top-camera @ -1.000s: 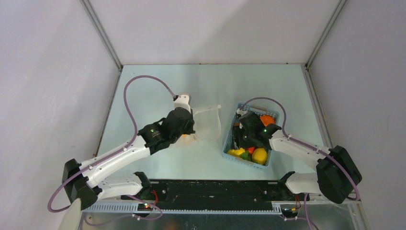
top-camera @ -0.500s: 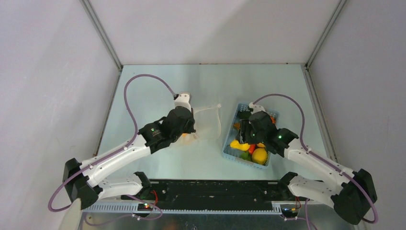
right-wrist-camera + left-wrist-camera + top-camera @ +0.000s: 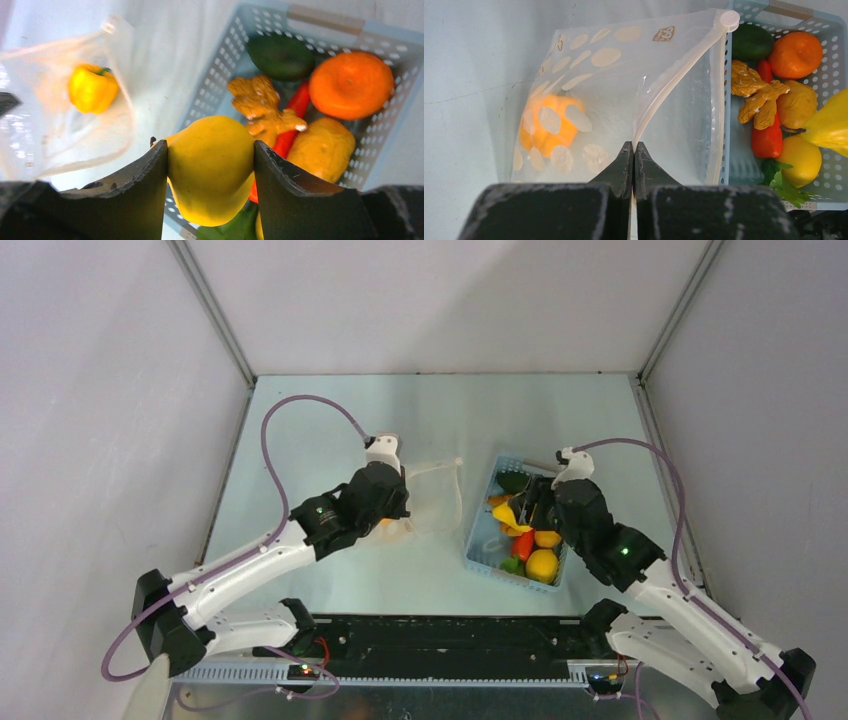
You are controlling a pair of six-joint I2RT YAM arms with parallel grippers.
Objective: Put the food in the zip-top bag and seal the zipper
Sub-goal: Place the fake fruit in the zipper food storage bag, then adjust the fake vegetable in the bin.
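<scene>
I have my left gripper (image 3: 634,150) clenched on the zip-top bag (image 3: 614,85) rim — my right gripper (image 3: 210,150) grasps a yellow food piece (image 3: 210,187) over the blue basket (image 3: 220,65)

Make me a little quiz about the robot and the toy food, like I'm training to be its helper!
1. True or false: the left end effector is shut on the edge of the zip-top bag.
2. What does the right end effector hold? A) a yellow toy fruit B) an orange C) a red pepper
3. Fill in: the bag has ___ piece of food inside it.
Key: 1 true. 2 A. 3 one, a yellow pepper.
</scene>
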